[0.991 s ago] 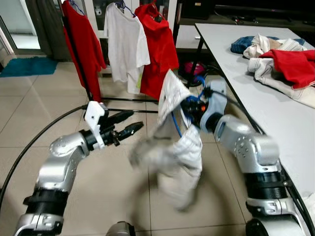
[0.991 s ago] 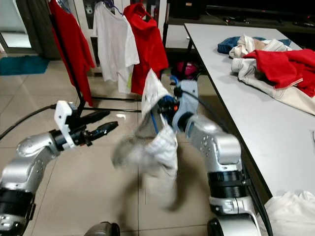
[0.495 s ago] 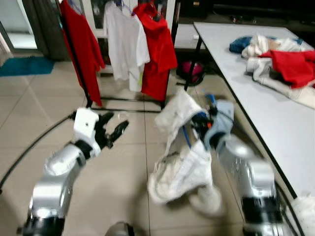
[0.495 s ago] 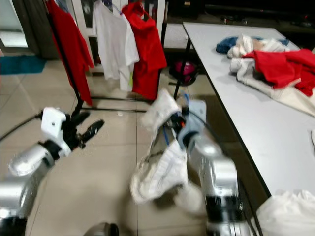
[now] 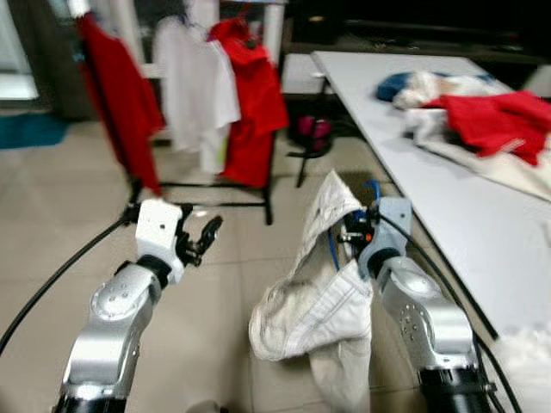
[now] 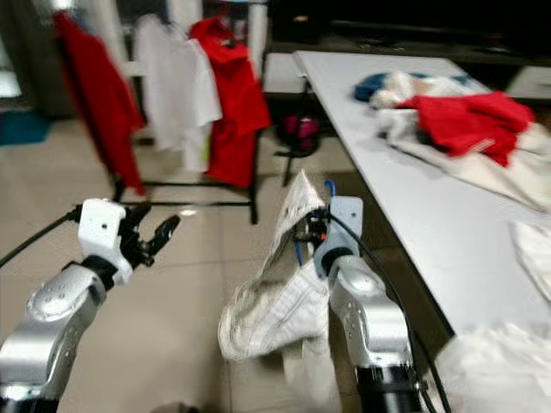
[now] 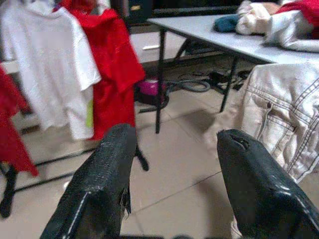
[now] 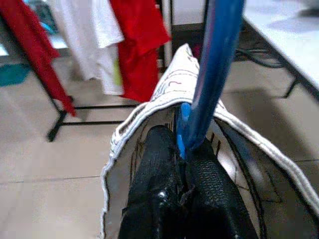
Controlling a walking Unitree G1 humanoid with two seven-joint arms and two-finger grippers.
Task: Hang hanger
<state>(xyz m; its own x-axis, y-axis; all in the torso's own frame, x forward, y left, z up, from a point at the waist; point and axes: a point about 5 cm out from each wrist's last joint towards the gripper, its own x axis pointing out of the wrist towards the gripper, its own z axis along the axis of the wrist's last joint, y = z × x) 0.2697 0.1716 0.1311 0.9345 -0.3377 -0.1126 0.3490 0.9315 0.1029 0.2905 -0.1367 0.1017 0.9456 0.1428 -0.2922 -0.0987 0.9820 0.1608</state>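
My right gripper (image 5: 349, 234) is shut on the neck of a blue hanger (image 8: 209, 74), with its black fingers (image 8: 159, 199) pressed together under it. A white denim garment (image 5: 314, 297) hangs on that hanger and droops toward the floor below the gripper. My left gripper (image 5: 200, 239) is open and holds nothing, out to the left of the garment; its fingers (image 7: 99, 179) stand wide apart. Further back stands the clothes rack (image 5: 207, 182) with a red shirt (image 5: 254, 103), a white shirt (image 5: 196, 86) and another red one (image 5: 116, 95) on hangers.
A long white table (image 5: 448, 198) runs along the right, with a pile of red, white and blue clothes (image 5: 473, 112) on it. A white cloth (image 5: 525, 361) lies at the lower right. A black cable (image 5: 52, 280) curves over the tiled floor on the left.
The garment swung from the left and now hangs below my right gripper. My left gripper has turned more upright. The camera has shifted, so the table sits further left in view.
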